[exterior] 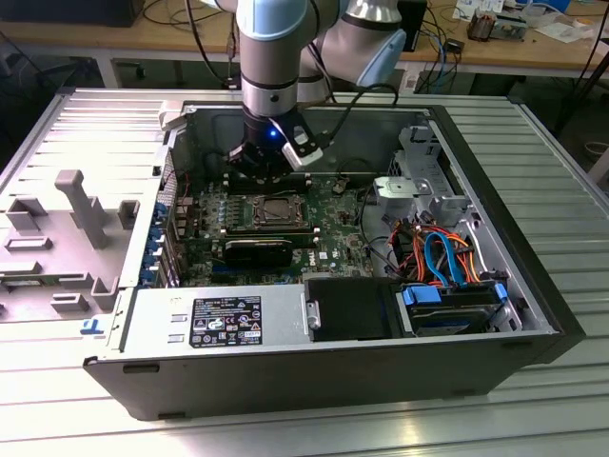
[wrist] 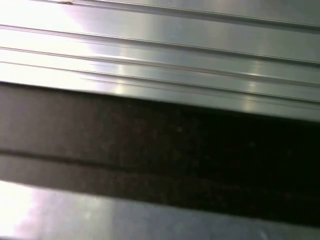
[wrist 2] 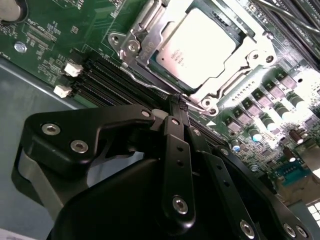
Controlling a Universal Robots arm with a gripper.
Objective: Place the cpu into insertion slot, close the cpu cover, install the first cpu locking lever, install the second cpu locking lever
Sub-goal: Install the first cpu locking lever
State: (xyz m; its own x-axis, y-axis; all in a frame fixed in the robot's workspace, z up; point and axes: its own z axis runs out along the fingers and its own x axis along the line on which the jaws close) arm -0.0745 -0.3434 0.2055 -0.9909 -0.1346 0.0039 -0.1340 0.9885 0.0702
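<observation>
In the second wrist view the cpu [wrist 2: 197, 47], with a dull silver top, lies flat in the insertion slot [wrist 2: 165, 62] on the green board. The cpu cover [wrist 2: 235, 82], a silver frame, lies down around it. A thin wire locking lever [wrist 2: 150, 86] runs along the slot's near edge. My gripper [wrist 2: 178, 102] is shut, its black fingers [wrist 2: 176, 145] pressed together, and the tips meet that wire beside the socket's corner. In the exterior view the gripper [exterior: 262, 169] hangs inside the open computer case, just behind the slot [exterior: 269, 211].
Long black memory slots [wrist 2: 100, 82] and white connectors [wrist 2: 72, 69] lie beside the socket. A black module [exterior: 257, 252] sits in front of the slot. A power supply [exterior: 219, 319], a drive cage with blue and orange cables [exterior: 442, 257] and case walls [exterior: 285, 381] hem the board. A grey shroud [exterior: 76, 219] lies at the exterior view's left.
</observation>
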